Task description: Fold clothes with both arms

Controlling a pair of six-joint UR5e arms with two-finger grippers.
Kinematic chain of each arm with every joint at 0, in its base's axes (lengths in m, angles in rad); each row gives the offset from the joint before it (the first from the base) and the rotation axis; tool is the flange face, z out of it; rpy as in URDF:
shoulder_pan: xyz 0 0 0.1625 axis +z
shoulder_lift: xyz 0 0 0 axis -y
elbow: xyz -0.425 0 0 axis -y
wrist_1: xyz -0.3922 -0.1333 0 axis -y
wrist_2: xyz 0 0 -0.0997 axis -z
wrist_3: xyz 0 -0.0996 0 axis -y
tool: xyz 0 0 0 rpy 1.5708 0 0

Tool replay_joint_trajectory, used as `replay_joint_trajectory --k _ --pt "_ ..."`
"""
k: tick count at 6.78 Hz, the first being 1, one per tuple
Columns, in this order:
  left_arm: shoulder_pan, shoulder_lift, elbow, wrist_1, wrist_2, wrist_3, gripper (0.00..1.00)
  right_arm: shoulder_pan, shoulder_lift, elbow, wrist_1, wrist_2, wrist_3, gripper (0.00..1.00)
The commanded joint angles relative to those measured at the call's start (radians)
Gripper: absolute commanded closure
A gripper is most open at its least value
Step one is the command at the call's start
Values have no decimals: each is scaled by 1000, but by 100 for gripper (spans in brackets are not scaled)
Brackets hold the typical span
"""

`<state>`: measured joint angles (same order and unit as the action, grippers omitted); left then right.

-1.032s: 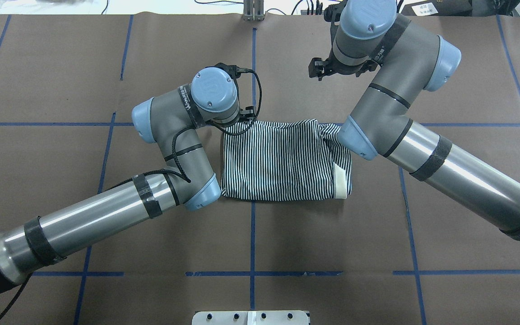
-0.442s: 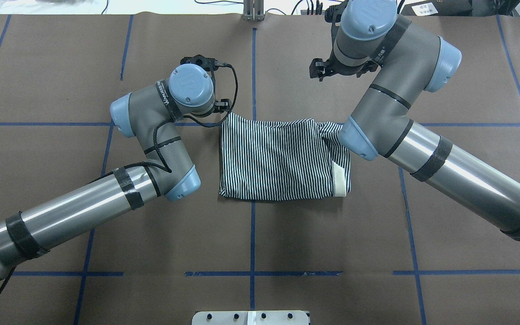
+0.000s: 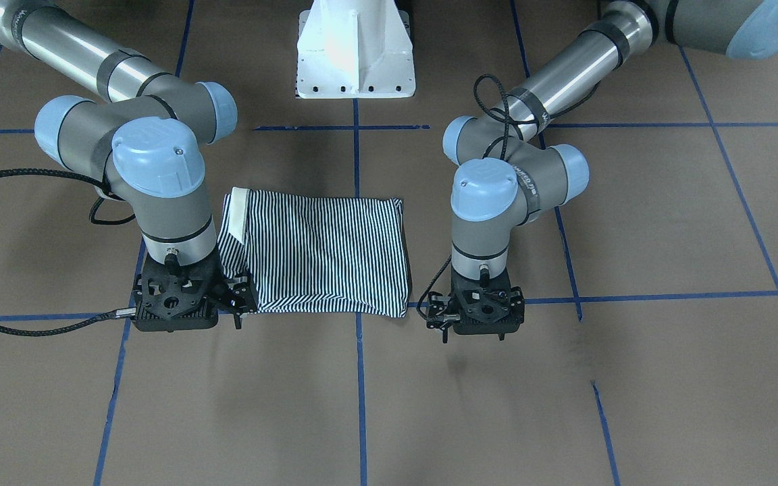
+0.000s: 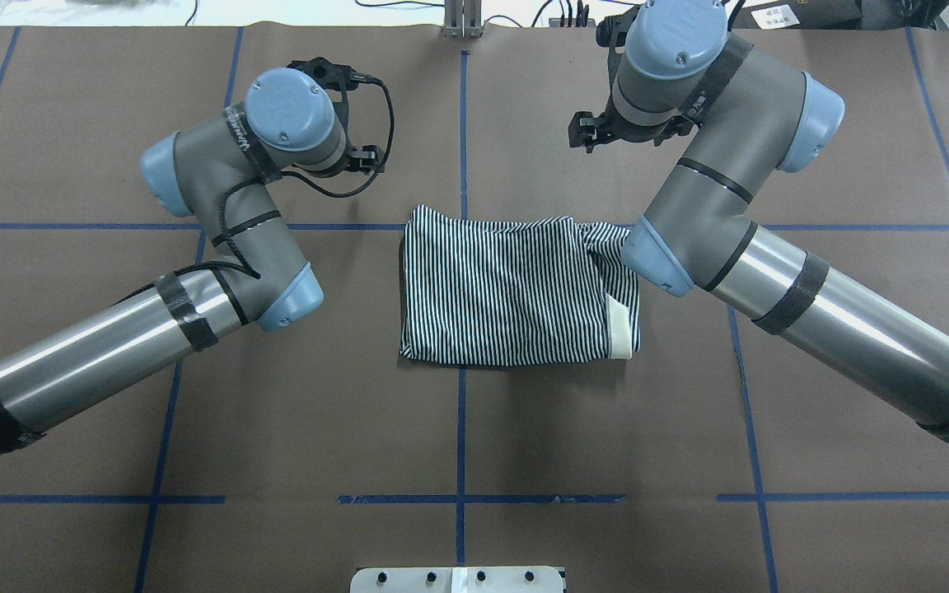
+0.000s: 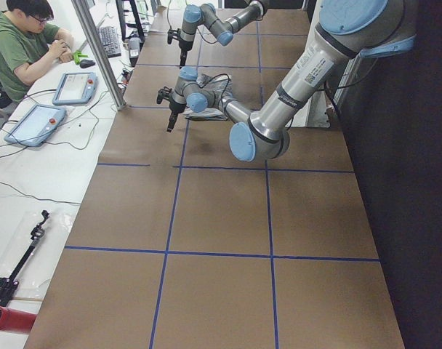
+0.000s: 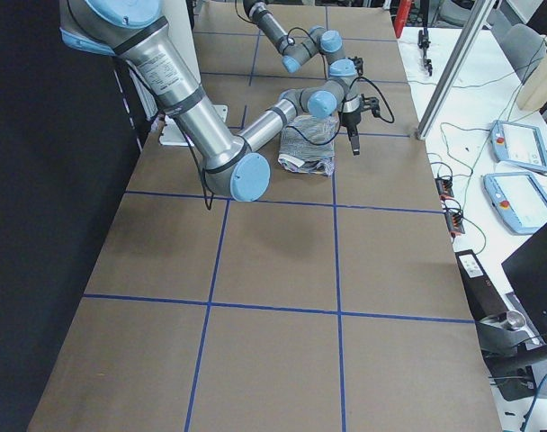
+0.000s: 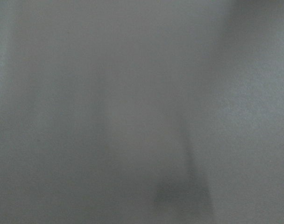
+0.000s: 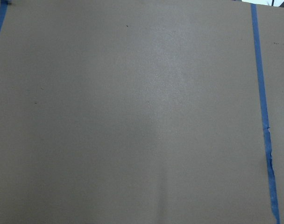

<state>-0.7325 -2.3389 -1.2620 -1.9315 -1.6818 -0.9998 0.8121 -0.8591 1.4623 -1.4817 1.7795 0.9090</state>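
The clothes, one striped navy-and-white shirt (image 4: 507, 288) (image 3: 325, 253), lie folded into a rectangle at the table's middle, with the cream collar (image 4: 621, 328) at its right edge. My left gripper (image 3: 478, 312) points down at a slant over bare table, left of the shirt's far left corner and apart from it. Off the far right corner, my right gripper (image 3: 174, 305) also points down, close to the shirt's edge. Both grippers are open. Both wrist views show only bare table.
Blue tape lines (image 4: 460, 428) cross the brown table cover. The white pedestal base (image 3: 355, 50) stands on the robot's side. A metal post (image 5: 97, 51) rises at the far edge, where a person (image 5: 21, 47) sits by two pendants (image 5: 74, 87).
My left arm has drawn away from the shirt's far left corner, going left and farther out. That corner now lies flat. The right arm has hardly moved.
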Motion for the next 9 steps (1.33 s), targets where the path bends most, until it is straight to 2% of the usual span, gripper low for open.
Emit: replay_joint_trajectory --k 1,3,5,6,7,8,9 --pt "-33 157 -251 26 -65 35 0 22 -8 1 0 47 -25 0" --pt "-106 248 -415 131 -116 201 0 163 -111 53 -5 167 -256 0" --pt "-200 437 -557 146 -143 446 0 348 -295 118 -3 274 -596 0" --pt "-270 548 -569 128 -188 599 0 442 -384 121 3 372 -760 0" --pt "-424 588 -576 131 -302 783 0 517 -479 124 4 433 -917 0" --pt "-561 636 -556 146 -487 844 0 525 -637 165 55 436 -949 0" --pt "-567 694 -544 146 -498 842 0 559 -716 159 107 437 -952 0"
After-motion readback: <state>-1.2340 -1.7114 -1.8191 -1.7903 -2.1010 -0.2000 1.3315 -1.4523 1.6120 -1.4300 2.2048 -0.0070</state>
